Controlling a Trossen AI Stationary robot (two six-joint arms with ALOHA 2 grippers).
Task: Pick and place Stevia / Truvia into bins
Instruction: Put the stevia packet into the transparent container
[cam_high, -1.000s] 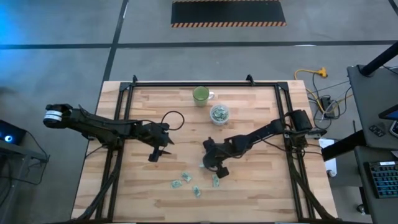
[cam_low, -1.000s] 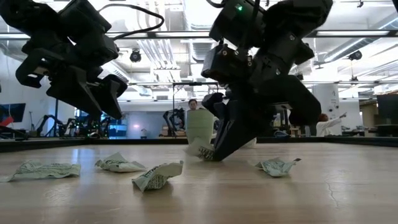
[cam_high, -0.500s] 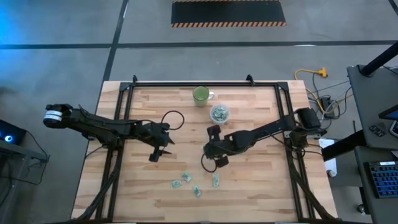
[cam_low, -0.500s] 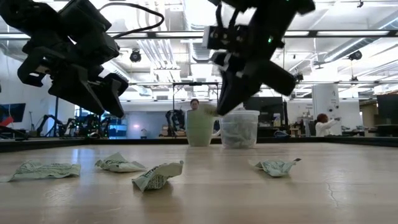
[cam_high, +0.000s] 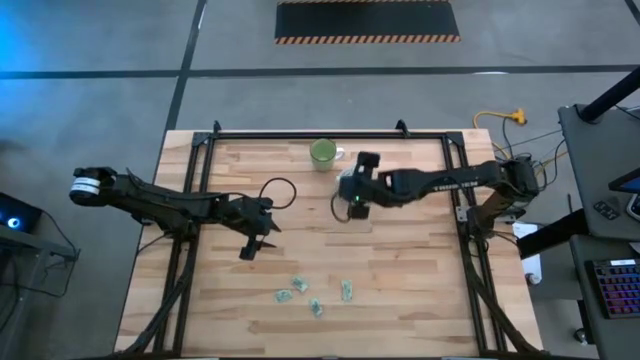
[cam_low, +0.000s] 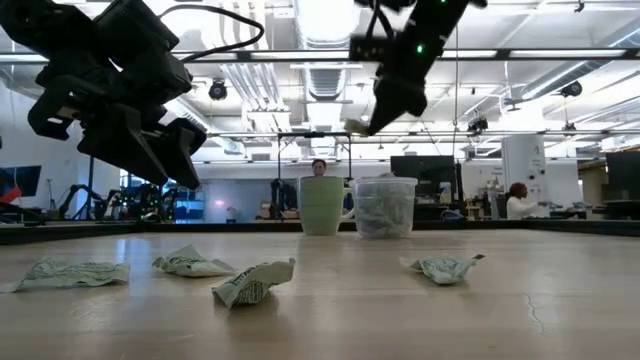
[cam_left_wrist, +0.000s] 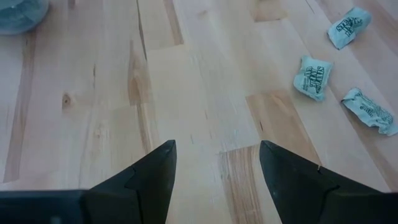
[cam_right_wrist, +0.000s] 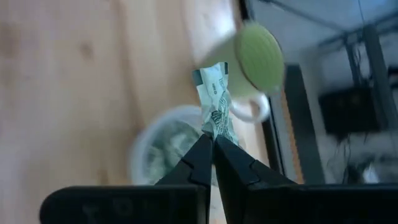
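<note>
Pinched sachet (cam_right_wrist: 216, 106) above clear cup (cam_right_wrist: 163, 152)

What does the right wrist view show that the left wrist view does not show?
Only the right wrist view shows the right claw shut on a sachet, with the green mug beyond. Only the left wrist view shows the open left claw over bare table and three loose sachets. Both show the clear cup and the wooden table.

Clear cup (cam_high: 352, 184) mostly hidden under right hand (cam_high: 355, 208); print on sachets (cam_high: 316, 307) illegible.
</note>
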